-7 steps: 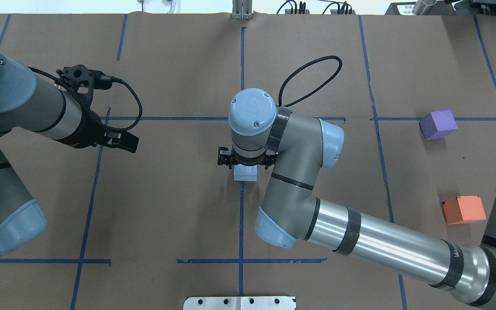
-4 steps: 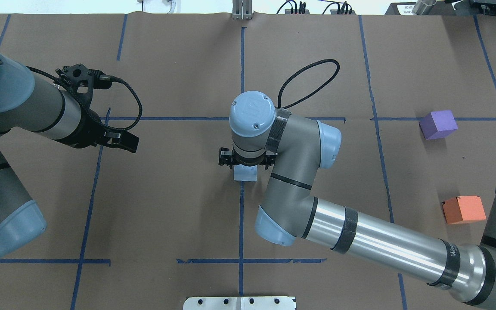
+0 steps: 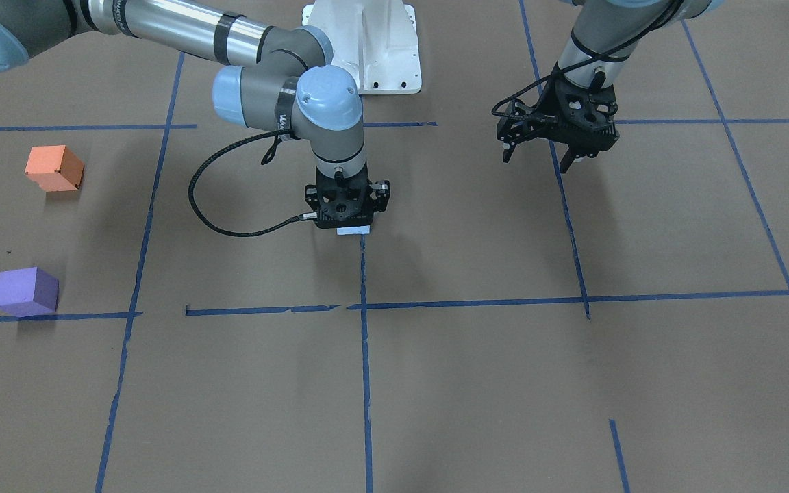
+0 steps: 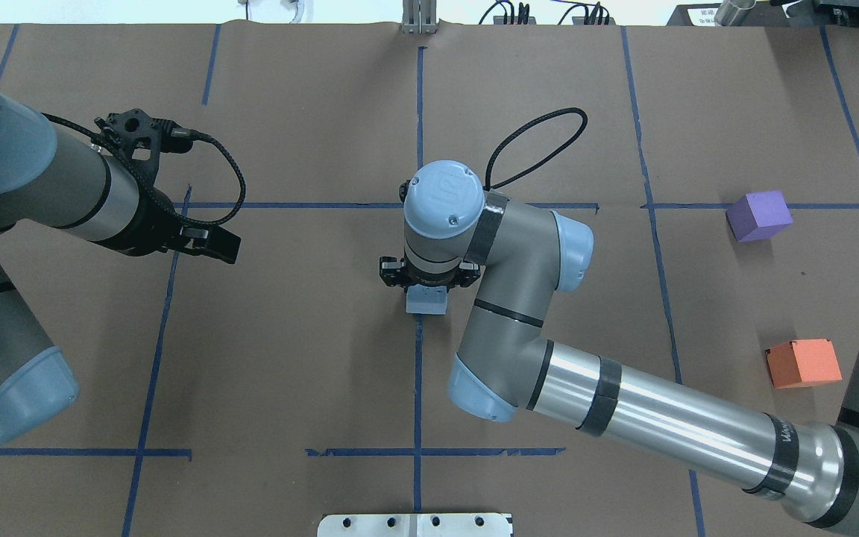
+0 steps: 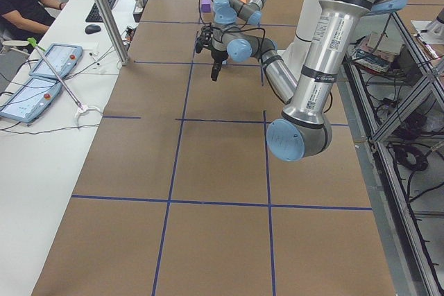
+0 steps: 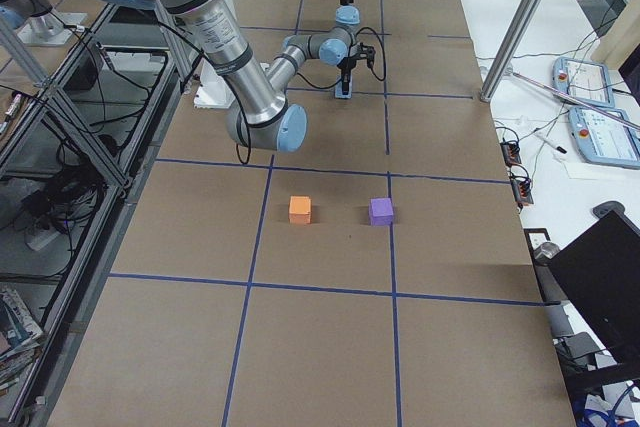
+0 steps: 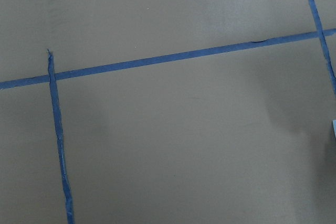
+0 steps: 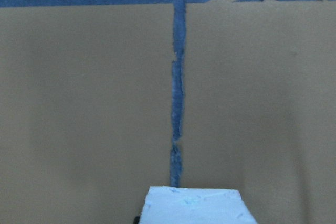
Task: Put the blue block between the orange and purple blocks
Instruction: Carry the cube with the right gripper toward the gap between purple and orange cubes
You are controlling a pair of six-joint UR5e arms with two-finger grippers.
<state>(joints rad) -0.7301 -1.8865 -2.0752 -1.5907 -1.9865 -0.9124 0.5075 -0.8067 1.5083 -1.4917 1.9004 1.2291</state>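
Note:
The pale blue block (image 4: 426, 301) sits on the brown paper at the table's middle, on a blue tape line; it also shows in the front view (image 3: 354, 231) and at the bottom of the right wrist view (image 8: 191, 205). My right gripper (image 3: 348, 222) points straight down over it, jaws spread on either side, fingertips hidden. The orange block (image 4: 804, 363) and the purple block (image 4: 758, 215) lie far to the right, apart from each other. My left gripper (image 4: 213, 248) hangs open and empty above the table's left part.
Blue tape lines divide the paper into squares. The robot's white base plate (image 3: 367, 48) is at the near edge. A cable loop (image 4: 541, 142) hangs off the right wrist. A side table with tablets (image 5: 41, 74) and a seated person are beyond the far edge.
My right wrist has come down a little closer onto the blue block. The block, the left arm and the other blocks have not moved.

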